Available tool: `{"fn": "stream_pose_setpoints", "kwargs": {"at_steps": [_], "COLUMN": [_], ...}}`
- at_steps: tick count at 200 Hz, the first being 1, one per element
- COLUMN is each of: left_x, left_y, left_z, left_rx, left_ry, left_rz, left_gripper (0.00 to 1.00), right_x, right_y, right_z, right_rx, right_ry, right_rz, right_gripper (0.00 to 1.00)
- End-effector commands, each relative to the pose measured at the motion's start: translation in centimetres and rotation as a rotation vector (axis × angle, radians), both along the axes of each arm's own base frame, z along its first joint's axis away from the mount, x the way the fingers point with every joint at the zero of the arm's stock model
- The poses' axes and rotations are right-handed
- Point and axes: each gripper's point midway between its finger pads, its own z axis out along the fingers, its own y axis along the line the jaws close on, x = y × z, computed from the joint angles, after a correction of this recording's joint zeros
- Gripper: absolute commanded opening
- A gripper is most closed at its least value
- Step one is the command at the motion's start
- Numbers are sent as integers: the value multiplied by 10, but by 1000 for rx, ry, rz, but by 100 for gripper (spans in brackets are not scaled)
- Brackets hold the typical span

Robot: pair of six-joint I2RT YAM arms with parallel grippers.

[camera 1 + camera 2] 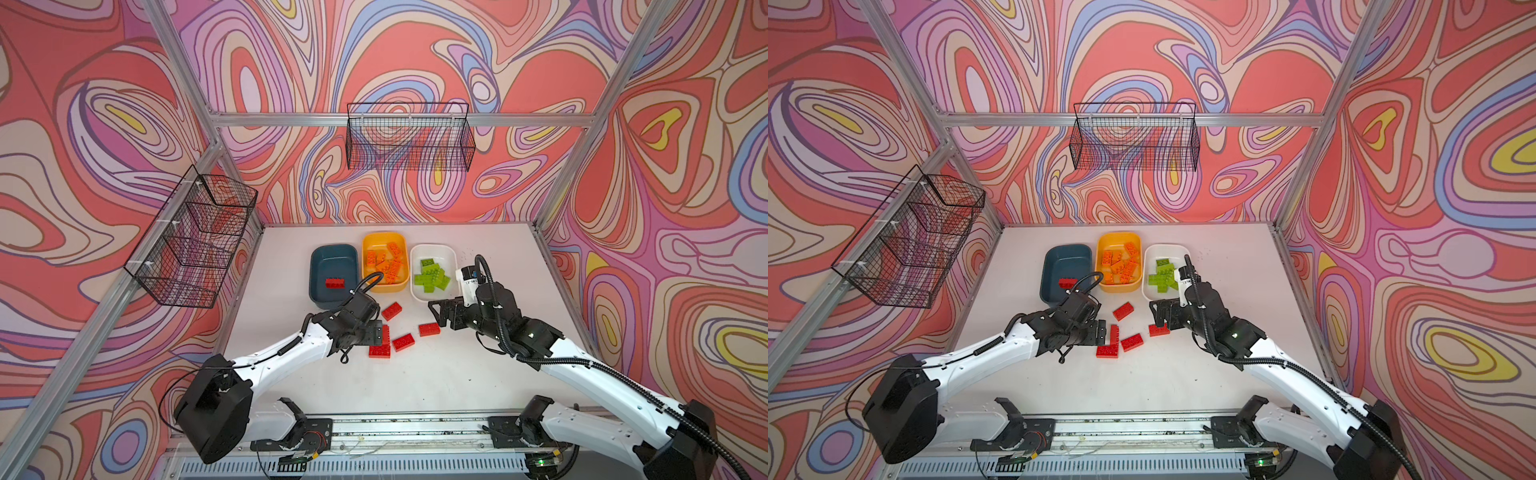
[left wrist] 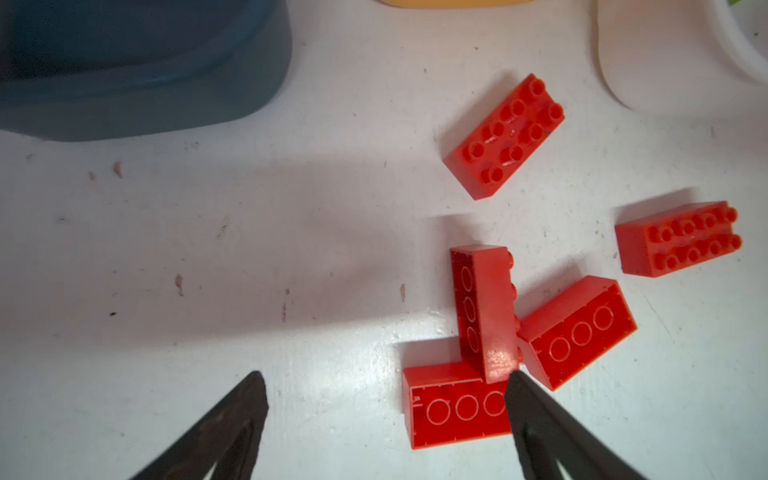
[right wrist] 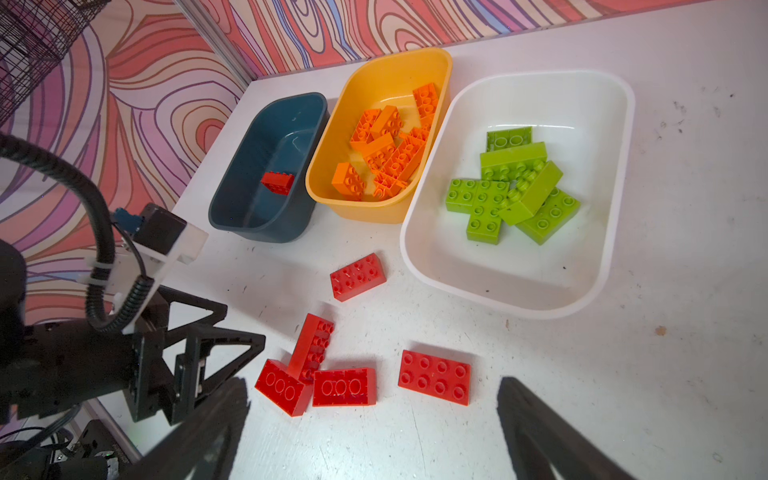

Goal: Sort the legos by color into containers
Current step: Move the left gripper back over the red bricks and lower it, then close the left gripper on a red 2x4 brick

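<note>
left arm [image 1: 286, 353] low beside red legos [image 1: 402, 342]

Tray count: 3. One teal tray [image 3: 232, 208], one yellow tray [image 3: 328, 199], one white tray [image 3: 519, 299].

Red bricks: 6 total. There is 1 red brick in the teal tray [image 3: 277, 183] and 5 loose red bricks [image 3: 434, 377] on the tabletop [image 3: 623, 395]. Of the loose five, 2 are studs up, 2 are underside up and 1 is on its side.

Orange bricks [image 3: 376, 147]: at least 7, all in the yellow tray. The pile overlaps, so the exact count is not resolvable.

Green bricks [image 3: 484, 216]: about 6, all in the white tray, also overlapping.

Wire baskets: 2. One back-wall basket [image 1: 409, 137] and one left-wall basket [image 1: 195, 241].

Hands: 2. The left hand [image 2: 385, 376] and the right hand [image 3: 372, 382].
</note>
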Motion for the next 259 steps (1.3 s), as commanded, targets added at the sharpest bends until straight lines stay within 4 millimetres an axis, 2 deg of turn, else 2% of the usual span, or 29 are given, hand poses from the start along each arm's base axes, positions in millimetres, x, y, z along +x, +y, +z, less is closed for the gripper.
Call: {"fn": "stream_pose_setpoints", "kwargs": {"at_steps": [1,39,110,141,168,205,225,238,259], "left_x": [6,19,56,77,89,98,97,95,94], "left_y": [-20,-37,-58,-62,-66,-69,-70,-71,-70], "left_z": [-7,-20,-20,-39,-50,-53,-56,-57,-58], "left_rx": [-19,32,138,199,150,118,112,113,116], "left_ry": [-10,26,-15,-13,9,22,31,36,40], "left_rz": [-10,-28,-109,-163,-183,-193,-214,-226,-238], "left_gripper": [93,94,95,94,91,78,65,60,44], "right_x": [-2,-5,-5,-6,-8,-9,-7,-5,-3], "right_y": [0,-5,-12,-14,-21,-28,-26,-24,-21], "right_z": [3,3,3,4,6,9,10,9,9], "right_rx": [10,15,-8,-14,-33,-45,-44,-45,-46], "right_ry": [12,14,9,5,-1,-10,-13,-11,-10], "right_rz": [-7,-22,-44,-47,-64,-87,-85,-82,-76], "right_gripper": [98,98,98,98,98,98,98,98,98]}}
